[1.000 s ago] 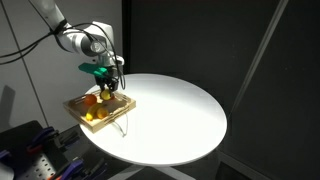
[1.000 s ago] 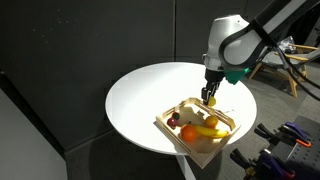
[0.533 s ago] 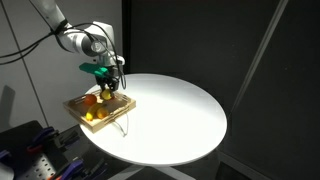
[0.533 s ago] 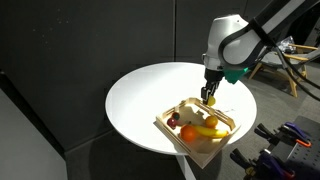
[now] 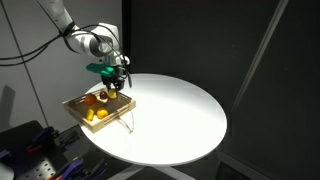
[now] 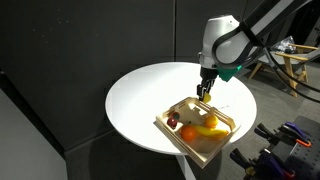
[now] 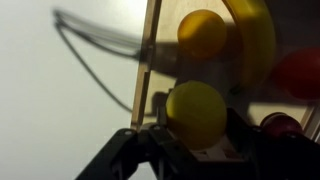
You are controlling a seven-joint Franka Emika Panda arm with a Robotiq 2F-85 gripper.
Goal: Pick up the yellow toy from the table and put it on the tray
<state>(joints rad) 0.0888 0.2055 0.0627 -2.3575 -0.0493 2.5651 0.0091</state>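
We see the claw [image 6: 204, 94] hanging just over the tray [image 6: 178, 137], at the tray side that looks to the middle of the surface [image 6: 140, 100]. In the wrist view the yellow toy [image 7: 196, 112] sits between the two dark fingers [image 7: 138, 152], which press on it from both sides, so the claw is closed only as far as the ball allows and has hold of it. The toy is lifted, it does not touch the surface, and it hangs next to the light wooden wall of the tray [image 7: 147, 60], on the inner side of this wall as far as we can judge. The tray lies at the edge of the round white surface, and in both exterior views one of its corners seems to reach a little over this edge. Inside the tray there is an orange-yellow ball [image 7: 202, 33], and beside it a long curved yellow toy [image 7: 255, 40]. A reddish toy [image 7: 300, 75] lies next to them, blurred, and a dark red one [image 7: 280, 125] shows close to the claw. On the white surface just outside the tray wall we notice thin dark curved lines [image 7: 90, 40]; we cannot tell if they are a wire or only a shadow. The white arm [image 6: 225, 40] comes down to the claw from above.
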